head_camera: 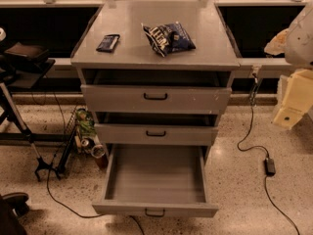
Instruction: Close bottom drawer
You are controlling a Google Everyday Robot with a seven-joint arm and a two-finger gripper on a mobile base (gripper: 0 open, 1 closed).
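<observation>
Camera view: looks down on a grey cabinet [205,48] standing on a speckled floor [234,190], room pretty dim
Cabinet top: dark blue snack bag [168,37] and small black packet [108,42], both up and left of the gripper
Floor: black cable with power brick [269,166], below the gripper
Arm: pale arm [301,33] at the right edge
Gripper: cream gripper [292,104] at the right edge, apart from the cabinet; open or closed, honestly can't tell
Bottom drawer: bottom drawer [155,180] pulled far out, down and left of the gripper, well apart
Handle: black bar handle [155,212] on its front panel
</observation>
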